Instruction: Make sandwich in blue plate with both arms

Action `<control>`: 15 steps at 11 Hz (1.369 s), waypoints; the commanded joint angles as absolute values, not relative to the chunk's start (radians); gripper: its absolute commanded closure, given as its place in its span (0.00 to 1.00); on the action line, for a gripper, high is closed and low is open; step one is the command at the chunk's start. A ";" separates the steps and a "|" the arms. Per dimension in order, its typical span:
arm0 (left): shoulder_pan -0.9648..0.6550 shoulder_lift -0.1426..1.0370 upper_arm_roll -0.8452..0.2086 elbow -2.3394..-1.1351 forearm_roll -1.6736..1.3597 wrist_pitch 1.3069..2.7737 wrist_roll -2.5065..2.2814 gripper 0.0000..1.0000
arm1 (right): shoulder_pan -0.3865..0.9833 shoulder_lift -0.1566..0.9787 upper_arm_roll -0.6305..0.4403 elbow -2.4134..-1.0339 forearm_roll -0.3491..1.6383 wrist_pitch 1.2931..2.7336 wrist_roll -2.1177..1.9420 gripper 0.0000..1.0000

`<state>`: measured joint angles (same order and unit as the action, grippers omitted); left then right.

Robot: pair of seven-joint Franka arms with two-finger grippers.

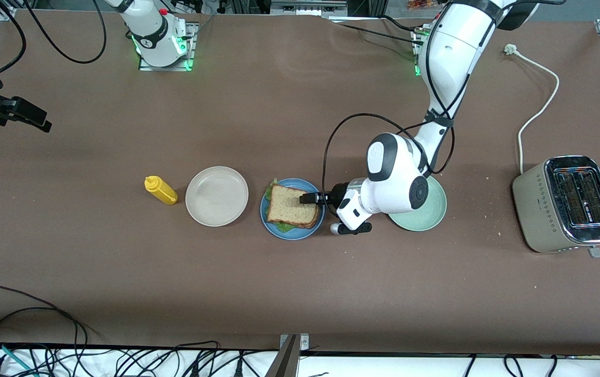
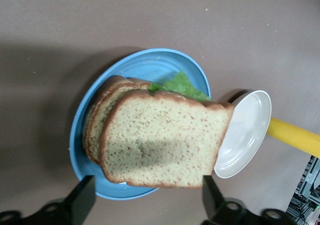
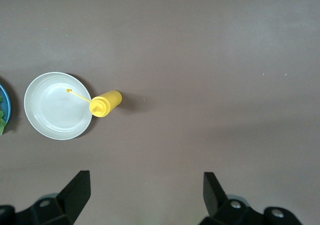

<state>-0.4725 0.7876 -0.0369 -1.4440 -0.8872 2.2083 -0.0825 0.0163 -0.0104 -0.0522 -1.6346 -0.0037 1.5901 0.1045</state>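
The sandwich [image 1: 292, 206] is lying in the blue plate [image 1: 274, 225], top slice over lettuce [image 1: 285, 226] and a lower slice, so it is looking finished. The left gripper [image 1: 306, 198] is hovering low over the sandwich's edge toward the left arm's end, fingers [image 2: 82, 197] spread and holding nothing, apparently having let the bread go. Up by the right arm's end, the right gripper [image 1: 38, 121] is waiting, spread wide above bare table.
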 commanded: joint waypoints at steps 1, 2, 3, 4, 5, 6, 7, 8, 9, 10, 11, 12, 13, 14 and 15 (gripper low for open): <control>-0.466 0.778 -0.005 -1.462 -0.867 2.200 -0.055 0.00 | 0.020 -0.008 -0.051 -1.614 -0.014 1.566 0.095 0.00; -0.453 0.756 -0.005 -1.462 -0.815 2.186 -0.064 0.00 | 0.020 -0.008 -0.051 -1.614 -0.014 1.566 0.095 0.00; -0.433 0.732 -0.006 -1.460 -0.789 2.162 -0.063 0.00 | 0.020 -0.008 -0.051 -1.612 -0.014 1.566 0.095 0.00; -0.405 0.707 -0.006 -1.462 -0.764 2.158 -0.055 0.00 | 0.020 -0.009 -0.051 -1.614 -0.014 1.566 0.095 0.00; -0.364 0.677 -0.009 -1.466 -0.723 2.145 -0.054 0.00 | 0.020 -0.011 -0.049 -1.612 -0.014 1.566 0.095 0.00; -0.326 0.640 -0.012 -1.482 -0.641 2.102 -0.016 0.00 | 0.020 -0.009 -0.049 -1.614 -0.014 1.566 0.095 0.00; -0.293 0.594 -0.012 -1.497 -0.561 2.080 0.065 0.00 | 0.020 -0.011 -0.051 -1.614 -0.011 1.565 0.094 0.00; -0.257 0.519 -0.012 -1.552 -0.499 2.080 0.131 0.00 | 0.020 -0.011 -0.049 -1.614 -0.011 1.557 0.095 0.00; -0.200 0.440 -0.012 -1.604 -0.497 2.080 0.147 0.00 | 0.020 -0.011 -0.048 -1.612 -0.011 1.549 0.100 0.00; -0.158 0.342 -0.012 -1.659 -0.491 2.080 0.146 0.00 | 0.020 -0.011 -0.048 -1.612 -0.011 1.549 0.098 0.00; -0.141 0.277 -0.012 -1.719 -0.491 2.080 0.149 0.00 | 0.020 -0.011 -0.049 -1.612 -0.011 1.549 0.097 0.00; -0.112 0.209 -0.012 -1.764 -0.477 2.072 0.149 0.00 | 0.020 -0.011 -0.048 -1.612 -0.011 1.549 0.097 0.00; -0.091 0.149 -0.012 -1.804 -0.421 2.047 0.149 0.00 | 0.020 -0.011 -0.048 -1.612 -0.011 1.549 0.097 0.00; -0.084 0.109 -0.012 -1.807 -0.338 2.001 0.149 0.00 | 0.020 -0.011 -0.049 -1.614 -0.011 1.549 0.097 0.00; -0.084 0.071 -0.012 -1.804 -0.260 1.953 0.149 0.00 | 0.020 -0.011 -0.051 -1.614 -0.009 1.549 0.094 0.00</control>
